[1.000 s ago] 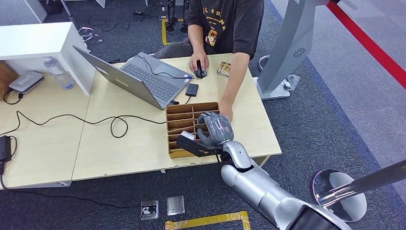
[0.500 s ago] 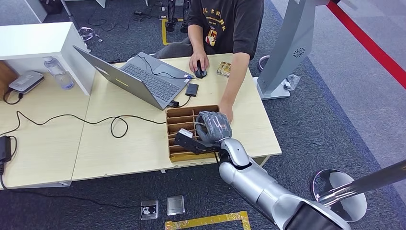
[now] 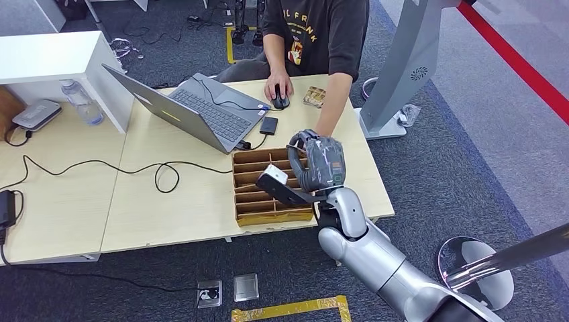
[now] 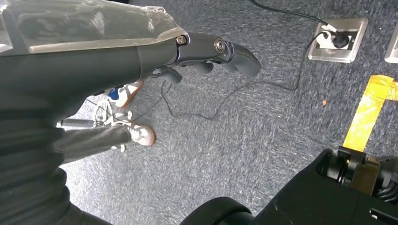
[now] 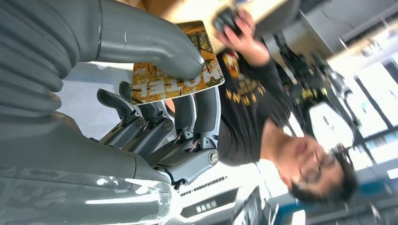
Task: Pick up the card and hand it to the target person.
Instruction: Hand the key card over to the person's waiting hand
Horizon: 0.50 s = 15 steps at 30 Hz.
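One card [image 5: 176, 70] is sitting pinched under the right hand [image 3: 315, 164] thumb, above the tray [image 3: 268, 216]; the person [image 3: 315, 33] is sitting just beyond, nearer this hand.

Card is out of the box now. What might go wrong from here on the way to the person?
The right hand pinches the card only near one edge under the thumb, so it might slip or pivot out. The person's forearm reaches close beside the hand over the divided box, so a quick move might bump it.
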Each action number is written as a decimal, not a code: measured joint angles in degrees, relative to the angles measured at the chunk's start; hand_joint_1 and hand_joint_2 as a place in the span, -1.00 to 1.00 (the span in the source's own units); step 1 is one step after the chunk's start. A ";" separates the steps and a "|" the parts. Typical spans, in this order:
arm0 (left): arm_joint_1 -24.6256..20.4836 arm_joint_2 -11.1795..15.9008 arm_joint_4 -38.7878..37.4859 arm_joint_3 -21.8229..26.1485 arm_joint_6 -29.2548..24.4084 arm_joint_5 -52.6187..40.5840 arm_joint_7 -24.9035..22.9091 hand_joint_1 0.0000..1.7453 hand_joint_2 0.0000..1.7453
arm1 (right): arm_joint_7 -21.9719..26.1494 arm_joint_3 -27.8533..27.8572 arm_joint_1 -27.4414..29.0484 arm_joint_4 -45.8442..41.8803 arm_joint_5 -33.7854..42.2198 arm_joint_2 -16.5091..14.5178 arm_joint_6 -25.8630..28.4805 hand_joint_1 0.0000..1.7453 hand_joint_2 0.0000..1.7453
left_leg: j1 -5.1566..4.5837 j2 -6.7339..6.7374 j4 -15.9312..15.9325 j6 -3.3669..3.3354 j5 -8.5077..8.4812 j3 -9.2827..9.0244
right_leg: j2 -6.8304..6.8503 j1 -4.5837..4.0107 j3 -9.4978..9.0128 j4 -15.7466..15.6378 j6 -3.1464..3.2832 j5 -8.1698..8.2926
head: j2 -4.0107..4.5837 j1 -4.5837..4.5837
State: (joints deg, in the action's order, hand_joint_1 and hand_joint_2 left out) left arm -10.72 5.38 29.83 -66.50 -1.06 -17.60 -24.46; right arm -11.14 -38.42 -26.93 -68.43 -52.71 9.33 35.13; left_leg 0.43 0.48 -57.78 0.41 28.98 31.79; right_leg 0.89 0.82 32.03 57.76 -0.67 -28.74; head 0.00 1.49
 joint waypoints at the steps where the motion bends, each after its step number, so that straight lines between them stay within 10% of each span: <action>1: 0.04 0.01 0.01 -0.04 -0.01 0.01 0.00 -1.00 1.00 | -0.02 0.64 0.02 -1.26 0.21 0.37 0.07 1.00 1.00 | 0.00 0.00 0.00 0.00 0.00 -0.01 | 0.00 0.00 -0.01 0.00 0.00 0.00 | 0.00 0.00; 15: -1.07 -0.07 0.20 -0.66 1.67 -1.25 -0.04 -1.00 1.00 | 4.18 6.09 -7.19 7.02 4.57 1.23 -0.48 1.00 1.00 | 0.00 -0.05 0.00 0.00 -0.02 0.02 | 0.04 0.00 -0.02 0.01 -0.01 0.01 | 0.00 0.00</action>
State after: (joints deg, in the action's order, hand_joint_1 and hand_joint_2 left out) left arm -11.79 5.32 30.03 -67.16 0.61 -18.85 -24.50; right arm -6.95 -32.33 -34.12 -61.41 -48.14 10.56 34.65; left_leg 0.43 0.43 -57.78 0.42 28.96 31.81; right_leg 0.94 0.82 32.01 57.77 -0.68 -28.73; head 0.00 1.49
